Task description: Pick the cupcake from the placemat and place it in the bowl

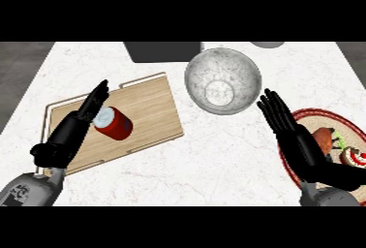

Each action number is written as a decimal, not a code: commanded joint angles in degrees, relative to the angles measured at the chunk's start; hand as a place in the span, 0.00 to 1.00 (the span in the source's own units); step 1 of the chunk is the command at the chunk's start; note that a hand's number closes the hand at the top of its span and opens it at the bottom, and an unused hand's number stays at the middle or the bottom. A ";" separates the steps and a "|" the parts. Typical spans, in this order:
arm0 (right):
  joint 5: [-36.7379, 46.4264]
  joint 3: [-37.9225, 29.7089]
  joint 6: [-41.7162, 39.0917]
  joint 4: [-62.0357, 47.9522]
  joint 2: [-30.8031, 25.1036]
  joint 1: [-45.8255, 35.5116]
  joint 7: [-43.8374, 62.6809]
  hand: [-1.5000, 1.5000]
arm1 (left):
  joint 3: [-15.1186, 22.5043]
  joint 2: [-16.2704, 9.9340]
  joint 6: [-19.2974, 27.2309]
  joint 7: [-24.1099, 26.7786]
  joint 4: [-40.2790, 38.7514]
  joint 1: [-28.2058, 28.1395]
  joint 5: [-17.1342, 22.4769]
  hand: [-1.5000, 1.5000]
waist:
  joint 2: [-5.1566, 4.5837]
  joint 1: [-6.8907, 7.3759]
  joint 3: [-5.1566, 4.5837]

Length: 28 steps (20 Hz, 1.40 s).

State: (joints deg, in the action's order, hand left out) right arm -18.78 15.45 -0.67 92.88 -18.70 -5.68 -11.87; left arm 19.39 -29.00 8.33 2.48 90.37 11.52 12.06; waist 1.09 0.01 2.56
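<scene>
The cupcake [349, 154], with a brown base and white frosting with red bits, stands on the round red and beige placemat [323, 116] at the right edge. My right hand [307, 145] is open, fingers straight and pointing up the view, just left of the cupcake and over the placemat's left part, which it partly hides. The grey-white marbled bowl [199, 72] sits at the top centre, up and left of that hand, with nothing in it. My left hand [71, 131] is open over the left of the counter, far from the cupcake.
A wooden cutting board [150, 106] lies at the left with a red can [114, 125] on it, right beside my left hand's fingers. A dark grey block [164, 51] stands at the back edge, and a grey round object [268, 44] is cut off at the top.
</scene>
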 commanded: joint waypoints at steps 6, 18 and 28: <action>-8.71 -13.43 -4.26 -2.18 -6.15 -6.36 1.65 0.00 | -17.57 -1.06 7.50 1.18 -0.11 0.19 6.29 0.50 | -0.90 1.02 -2.58; 30.46 -12.10 26.67 8.96 -14.01 13.29 3.36 0.00 | -20.37 -0.97 4.85 -0.50 -4.10 0.99 8.59 0.50 | -0.77 -1.40 -2.69; 33.30 -18.51 10.31 24.46 -32.88 23.76 36.29 0.00 | -20.87 0.55 4.08 1.88 -4.66 -0.37 8.41 0.50 | -0.86 -2.07 -2.86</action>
State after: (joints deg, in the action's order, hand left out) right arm 14.66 -1.48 16.88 113.80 -44.96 14.31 15.32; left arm -1.61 -29.03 12.37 4.45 86.05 10.55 20.61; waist 0.35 -1.83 -0.31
